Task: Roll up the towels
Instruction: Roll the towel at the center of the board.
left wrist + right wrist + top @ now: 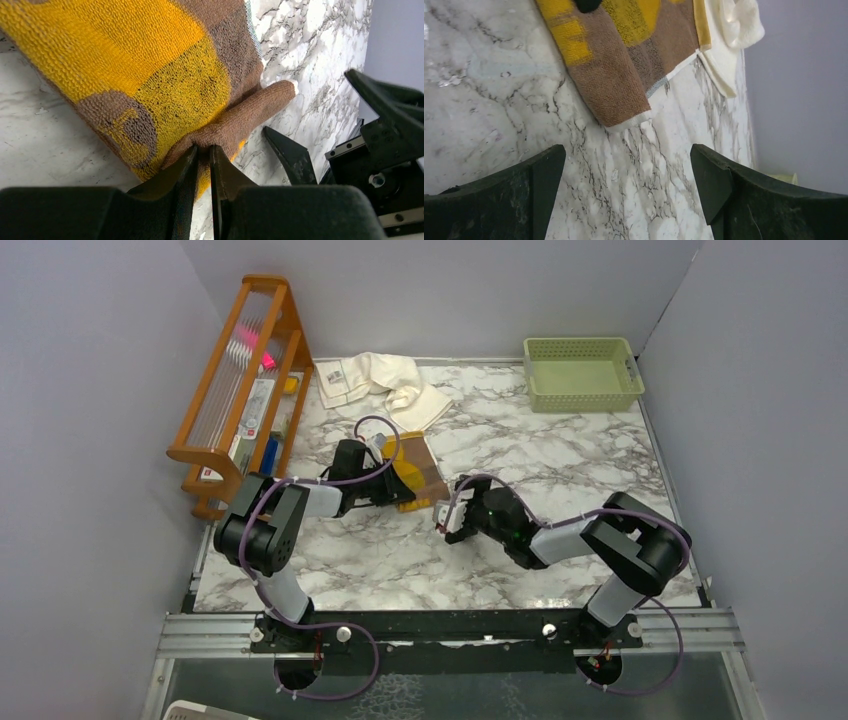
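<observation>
We find the brown terry towel with mustard-yellow patches [418, 470] lying on the white marble-patterned worktop [400, 560], in front of the left arm and just left of the middle. The left fingers [186, 167] are pinched tight on a folded brown edge of it. The cloth bunches into a ridge just past their tips, and the yellow patches face up beyond that. The right fingers [541, 172] are spread wide with nothing between them. They hang over bare marble just short of the towel's nearest corner and do not touch it. The plain cream towel with a small printed label [385, 380] lies crumpled farther back by the rear wall, close to the brown towel's far end. We see a slatted wooden rack [245, 390] at the left edge and a pale green perforated plastic basket [583, 373] in the back right corner.
</observation>
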